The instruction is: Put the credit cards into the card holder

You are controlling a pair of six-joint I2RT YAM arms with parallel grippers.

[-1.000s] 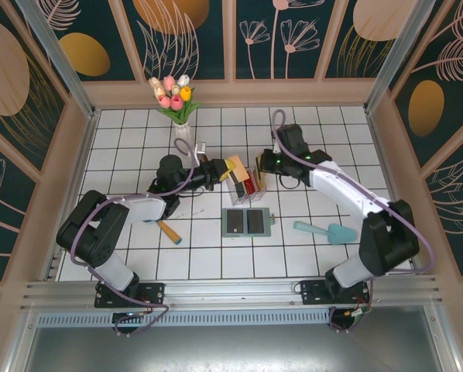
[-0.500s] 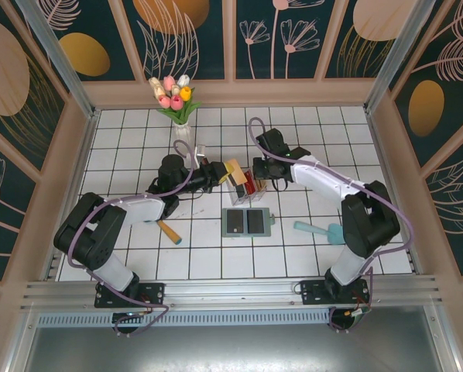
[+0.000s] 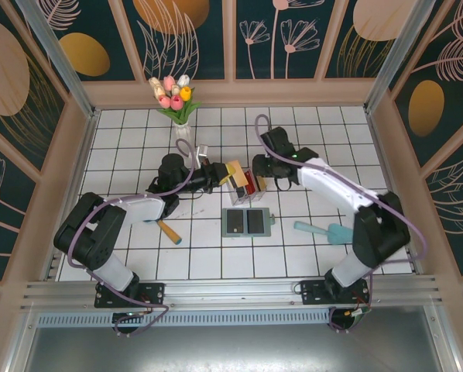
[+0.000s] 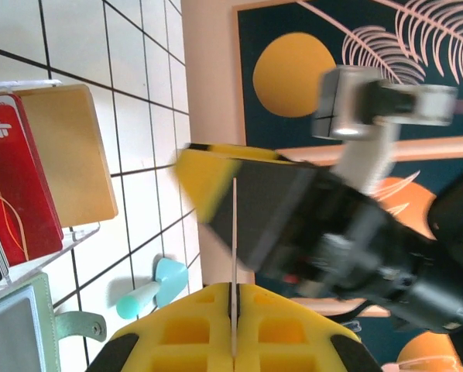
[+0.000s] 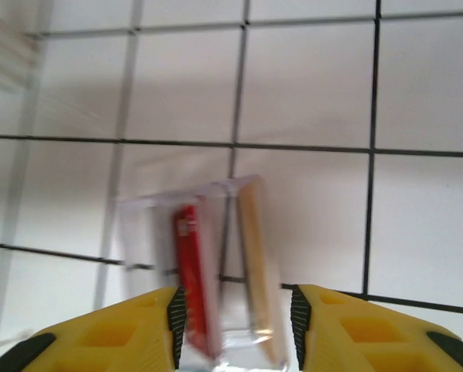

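The card holder (image 3: 247,222) lies open and flat on the tiles, grey-green with dark inner pockets; its corner (image 4: 18,329) shows in the left wrist view. My left gripper (image 3: 218,172) is shut on a thin tan credit card (image 3: 234,167), seen edge-on (image 4: 234,256) between the yellow fingers. My right gripper (image 3: 259,175) stands open over the clear box (image 3: 244,191). Its fingers (image 5: 235,318) are above the box. A red credit card (image 5: 191,287) and a tan one (image 5: 255,263) stand upright inside, and both also show in the left wrist view (image 4: 11,190) (image 4: 65,155).
A vase of tulips (image 3: 177,101) stands at the back. A teal scoop (image 3: 324,230) lies right of the card holder, and a wooden-handled tool (image 3: 169,231) lies to its left. Walls close in the tiled floor at the back, left and right.
My right gripper has opened its jaws over the clear box, and the right arm has shifted a little. The left gripper still holds its card in the same place.
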